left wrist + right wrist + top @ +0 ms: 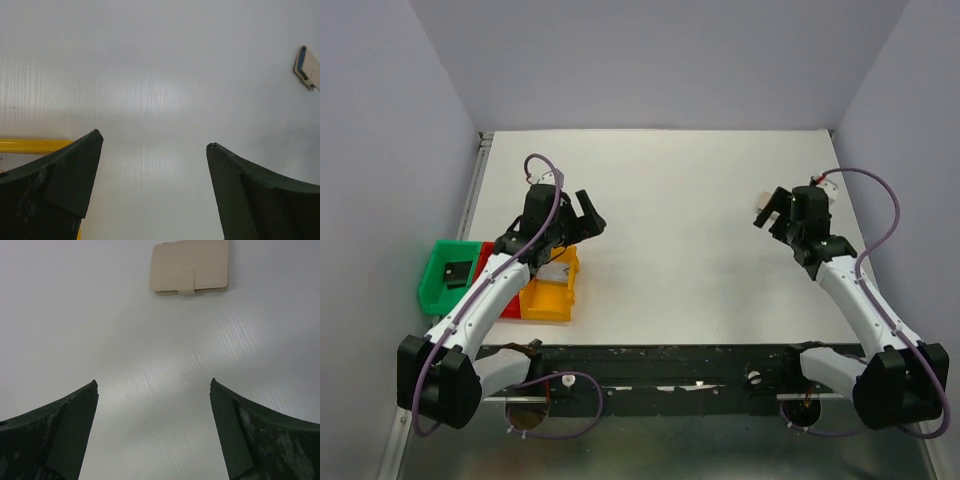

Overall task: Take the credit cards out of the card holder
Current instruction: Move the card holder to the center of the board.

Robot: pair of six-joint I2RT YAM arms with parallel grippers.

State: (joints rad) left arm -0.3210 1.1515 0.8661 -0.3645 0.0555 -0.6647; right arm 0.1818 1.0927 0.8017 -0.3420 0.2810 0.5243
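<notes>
There is one bench (680,250). On it lies one holder (190,267), at about 2 o'clock. Three bins stand together at about 8 o'clock: one green bin (428,290), one red bin (510,308) and one yellow bin (548,305). One small black item (454,271) lies in the green bin. There are two arms, the left arm (485,295) and the right arm (865,300). There are two tools, the left tool (155,139) and the right tool (154,382), each with two fingers.
</notes>
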